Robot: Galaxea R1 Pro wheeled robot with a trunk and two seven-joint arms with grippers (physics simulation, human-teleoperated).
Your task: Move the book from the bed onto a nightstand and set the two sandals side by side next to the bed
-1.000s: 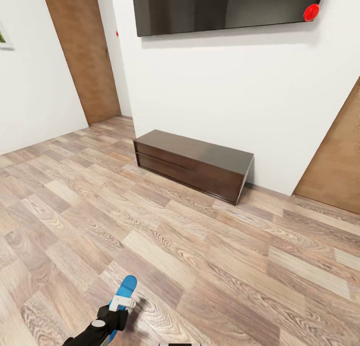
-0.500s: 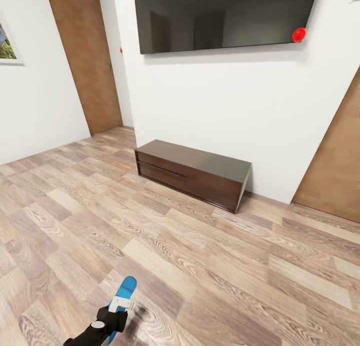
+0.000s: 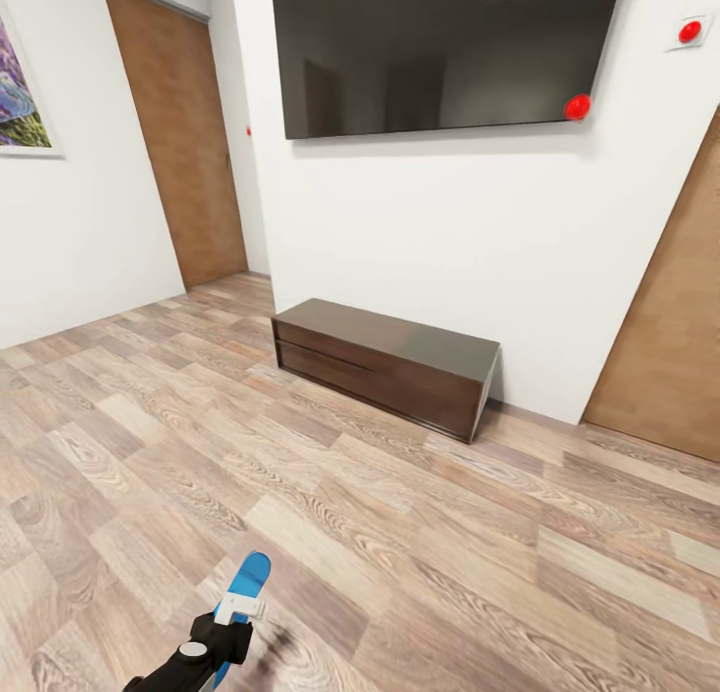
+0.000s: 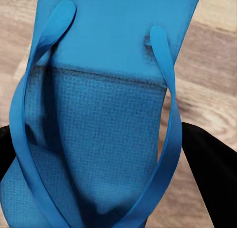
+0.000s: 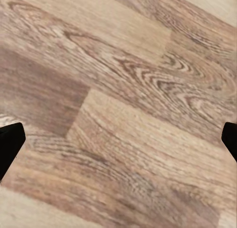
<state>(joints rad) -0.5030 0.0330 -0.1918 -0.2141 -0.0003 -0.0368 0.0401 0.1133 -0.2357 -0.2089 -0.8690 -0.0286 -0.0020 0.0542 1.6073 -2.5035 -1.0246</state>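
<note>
The plank floor point(image 3: 420, 532) spreads below white walls point(image 3: 420, 232), with a dark screen point(image 3: 440, 52) mounted high and wooden doors point(image 3: 185, 142) at both sides. A long low dark bench point(image 3: 385, 364) stands against the wall under the screen. Low in the head view, the left gripper point(image 3: 232, 612) has its jaws clenched on a blue sandal point(image 3: 247, 577), held above the floor. The right gripper point(image 5: 118, 139) has its jaws spread wide, over bare planks.

Matt woven-textured blue sandal point(image 4: 106, 139) w/ smooth straps; grainy wood-plank floor point(image 3: 420, 532); glossy dark wood bench point(image 3: 385, 364).
</note>
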